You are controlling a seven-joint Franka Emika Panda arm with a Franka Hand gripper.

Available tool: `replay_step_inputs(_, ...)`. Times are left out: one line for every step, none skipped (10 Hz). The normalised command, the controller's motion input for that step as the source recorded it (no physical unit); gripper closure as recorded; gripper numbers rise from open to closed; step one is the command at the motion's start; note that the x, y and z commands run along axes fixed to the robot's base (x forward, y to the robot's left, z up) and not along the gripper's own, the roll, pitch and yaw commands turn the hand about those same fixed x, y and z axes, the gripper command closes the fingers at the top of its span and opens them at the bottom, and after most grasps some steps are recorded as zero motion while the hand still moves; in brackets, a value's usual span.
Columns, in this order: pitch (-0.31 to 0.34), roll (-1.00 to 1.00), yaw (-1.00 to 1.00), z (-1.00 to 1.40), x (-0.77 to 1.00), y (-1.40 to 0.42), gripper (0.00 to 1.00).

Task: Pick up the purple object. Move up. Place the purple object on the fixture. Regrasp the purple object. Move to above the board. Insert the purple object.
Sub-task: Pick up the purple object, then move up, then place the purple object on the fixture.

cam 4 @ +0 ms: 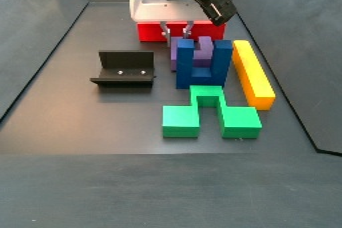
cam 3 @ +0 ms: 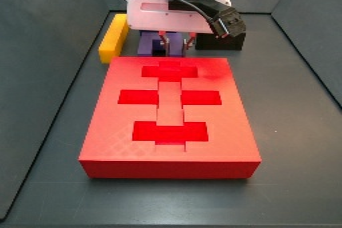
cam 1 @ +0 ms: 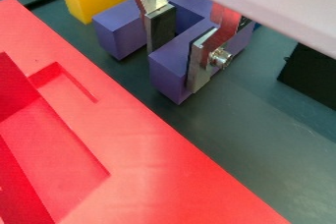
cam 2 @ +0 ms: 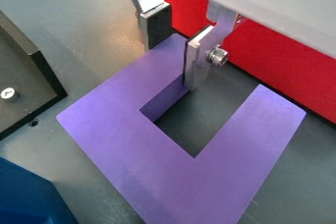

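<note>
The gripper (cam 2: 180, 43) is down at the purple object (cam 2: 184, 159), which lies on the floor just beside the board (cam 1: 92, 159), fingers straddling one prong, already clamped. It looks like the pick-up step: next, lift toward the fixture (cam 4: 124, 70).

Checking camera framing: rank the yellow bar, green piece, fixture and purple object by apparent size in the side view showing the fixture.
1. Green piece, though nearest the camera.
2. Yellow bar.
3. Fixture.
4. Purple object, partly hidden under the hand.
</note>
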Motion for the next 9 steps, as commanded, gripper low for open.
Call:
replay_step_inputs(0.000, 0.00, 0.00, 0.00, 0.00, 0.00, 1.00)
replay_step_inputs(0.000, 0.00, 0.00, 0.83, 0.00, 0.00, 1.00)
replay_step_inputs(-0.016, 0.00, -0.02, 0.85, 0.04, 0.00, 1.00)
replay_step_inputs(0.014, -0.05, -0.02, 0.53, -0.02, 0.01, 1.00)
replay_step_inputs(0.010, -0.09, -0.02, 0.22, 0.00, 0.02, 1.00)
replay_step_inputs(0.000, -0.01, 0.00, 0.00, 0.00, -0.01, 1.00)
replay_step_inputs(-0.063, -0.20, 0.00, 0.00, 0.00, -0.02, 1.00)
replay_step_inputs(-0.366, -0.78, 0.00, 0.43, 0.00, 0.00, 1.00)
replay_step_inputs(-0.386, -1.00, -0.05, 0.45, 0.21, 0.00, 1.00)
